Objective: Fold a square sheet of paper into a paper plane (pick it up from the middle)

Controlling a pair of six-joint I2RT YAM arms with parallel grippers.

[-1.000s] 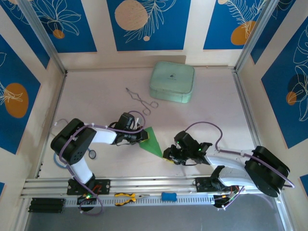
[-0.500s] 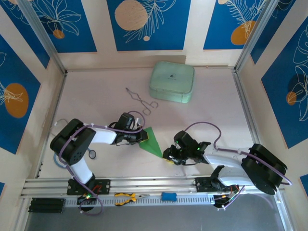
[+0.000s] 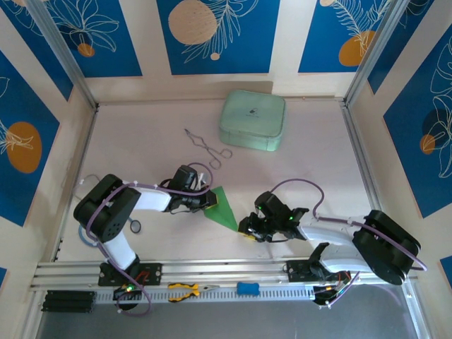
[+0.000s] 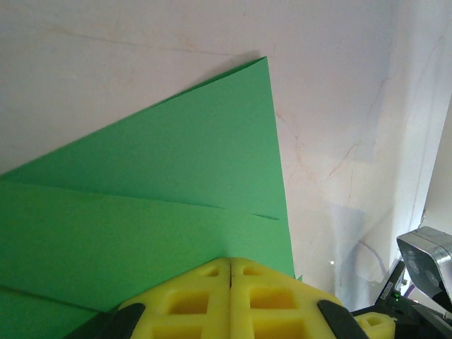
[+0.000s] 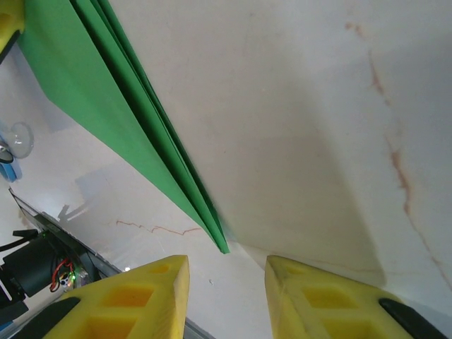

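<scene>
The paper plane is a bright green pointed fold lying flat on the table between my two arms. Its layered wings and a crease show in the left wrist view. My left gripper is shut, its yellow fingertips most likely pinching the paper's left part. My right gripper is open low over the table by the paper's near point. In the right wrist view the pointed green tip ends just ahead of the gap in my right gripper, with nothing between the fingers.
A pale mint-green rounded case sits at the back of the table. Thin metal tongs lie left of it. Yellow-handled pliers and a small blue piece rest on the near rail. A small ring lies by the left arm.
My right gripper has stayed by the paper's near tip. The left gripper and the paper have stayed still.
</scene>
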